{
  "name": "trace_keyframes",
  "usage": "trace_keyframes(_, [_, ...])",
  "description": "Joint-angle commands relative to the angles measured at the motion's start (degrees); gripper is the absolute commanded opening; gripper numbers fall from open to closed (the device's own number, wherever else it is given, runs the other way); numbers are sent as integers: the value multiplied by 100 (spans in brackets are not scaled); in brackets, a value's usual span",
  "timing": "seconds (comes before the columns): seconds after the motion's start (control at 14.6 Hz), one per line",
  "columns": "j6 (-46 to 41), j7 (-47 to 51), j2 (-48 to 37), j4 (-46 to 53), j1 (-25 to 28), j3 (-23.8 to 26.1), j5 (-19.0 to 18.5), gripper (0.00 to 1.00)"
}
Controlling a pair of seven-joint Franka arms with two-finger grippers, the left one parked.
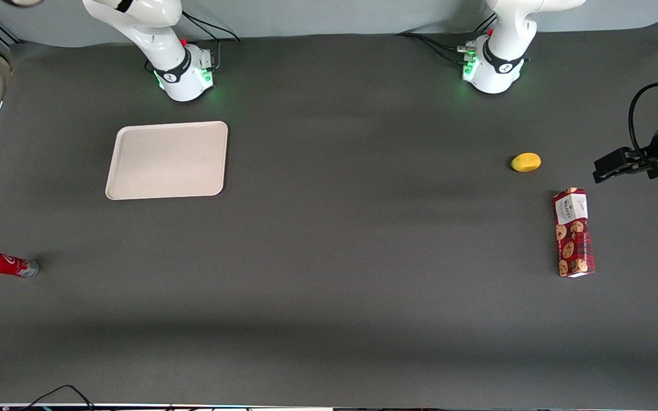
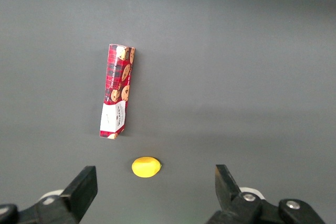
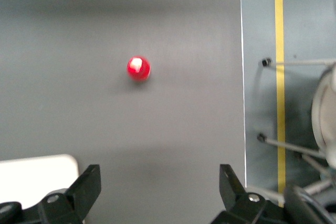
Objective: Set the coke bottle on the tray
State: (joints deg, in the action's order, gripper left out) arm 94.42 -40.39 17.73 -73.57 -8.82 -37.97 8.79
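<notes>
Coke bottle point(image 3: 138, 68) stands upright, cap toward the spread tool point(image 3: 160, 187) above it.

The working arm point(image 1: 152, 34) is glossy white with a black band, green base lights and black cables; its gripper point(image 3: 157, 192), above the table, has black fingers point(image 3: 86, 187) spread wide

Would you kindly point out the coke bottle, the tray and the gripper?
coke bottle point(image 1: 0, 264), front view, red body.
tray point(image 1: 167, 160), front view, bare floor.
gripper point(image 3: 160, 190), right wrist view, midway between its open fingertips, above the table.
</notes>
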Motion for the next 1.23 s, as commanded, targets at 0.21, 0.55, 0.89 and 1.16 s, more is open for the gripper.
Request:
trace_keyframes(0.21, [-1198, 665, -1492, -290, 583, 79, -1072, 100])
trace_keyframes(0.55, [20, 577, -861, -465, 504, 53, -897, 100])
trace_keyframes(0.89, [1412, -99, 659, -711, 144, 0, 1165, 100])
trace_keyframes(1.16, [1990, -74, 1206, -1026, 258, 0, 1309, 100])
